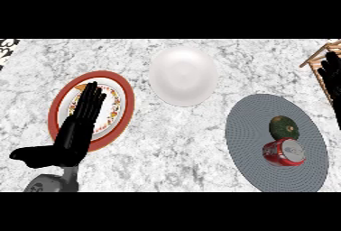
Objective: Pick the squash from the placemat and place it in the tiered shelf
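- Left hand (pixel 75 131): fingers straight and together, thumb splayed out to the side, nothing held; lying flat over a red-rimmed patterned plate (pixel 124 108) and hiding much of its middle.
- Right hand (pixel 331 74): at the view's right edge, fingers straight and pointing up, holding nothing; set against the wooden tiered shelf (pixel 314 61), of which only a corner shows at the upper right.
- Squash (pixel 284 127): dark green, round, brownish patch on top; below and to the left of the right hand, well apart from it, on the grey round placemat (pixel 250 135).
- Red can (pixel 284 152): on its side on the same placemat, just below the squash and touching or nearly touching it; white markings on the red wall, too small to read as a brand or any word.
- White plate (pixel 183 76): plain, no print or label; between the two hands, up and to the right of the left hand's fingertips.
- Marbled grey-white counter (pixel 180 153) beneath everything.
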`<act>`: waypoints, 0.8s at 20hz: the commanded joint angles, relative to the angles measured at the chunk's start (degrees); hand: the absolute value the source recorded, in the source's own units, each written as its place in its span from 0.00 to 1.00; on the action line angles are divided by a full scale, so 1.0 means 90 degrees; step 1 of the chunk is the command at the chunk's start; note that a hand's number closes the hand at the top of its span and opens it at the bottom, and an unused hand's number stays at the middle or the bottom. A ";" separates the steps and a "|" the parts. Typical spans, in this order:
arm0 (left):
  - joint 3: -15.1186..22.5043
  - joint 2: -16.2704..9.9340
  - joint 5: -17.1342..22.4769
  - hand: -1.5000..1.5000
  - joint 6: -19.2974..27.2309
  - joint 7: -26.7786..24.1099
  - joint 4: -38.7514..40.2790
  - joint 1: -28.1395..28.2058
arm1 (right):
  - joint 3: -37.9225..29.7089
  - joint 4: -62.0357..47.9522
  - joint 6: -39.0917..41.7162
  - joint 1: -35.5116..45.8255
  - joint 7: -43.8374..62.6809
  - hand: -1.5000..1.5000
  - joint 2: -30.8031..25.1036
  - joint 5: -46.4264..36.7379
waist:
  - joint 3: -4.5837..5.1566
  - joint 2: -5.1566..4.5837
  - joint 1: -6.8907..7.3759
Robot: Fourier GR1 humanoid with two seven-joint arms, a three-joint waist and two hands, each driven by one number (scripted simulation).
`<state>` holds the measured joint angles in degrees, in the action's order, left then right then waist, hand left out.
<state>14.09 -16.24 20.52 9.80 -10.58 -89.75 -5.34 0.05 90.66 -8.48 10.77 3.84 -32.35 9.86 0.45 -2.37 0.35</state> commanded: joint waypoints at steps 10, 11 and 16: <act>-0.0701 -0.0937 -0.0015 0.50 0.0235 0.1851 0.0388 -0.0571 | -0.2111 -0.1732 0.0039 0.0149 -0.0804 0.00 0.0396 0.1456 | -0.0082 0.0248 -0.0126; -0.0703 -0.0885 -0.0091 0.50 0.0257 0.1783 0.0623 -0.0722 | -0.2360 -0.1705 0.0643 0.0264 -0.0835 0.00 0.0213 0.1969 | -0.0075 0.0246 -0.0193; -0.0920 -0.0935 -0.0017 0.50 0.0017 0.1977 0.0601 -0.0826 | -0.2495 -0.1298 0.2262 -0.0507 -0.1379 0.00 -0.0205 0.2318 | -0.0053 0.0272 -0.0124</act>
<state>7.13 -24.31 20.14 11.12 5.86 -85.79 -11.52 -20.18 77.44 3.30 10.26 -6.27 -33.09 26.39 -0.09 -0.07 -0.65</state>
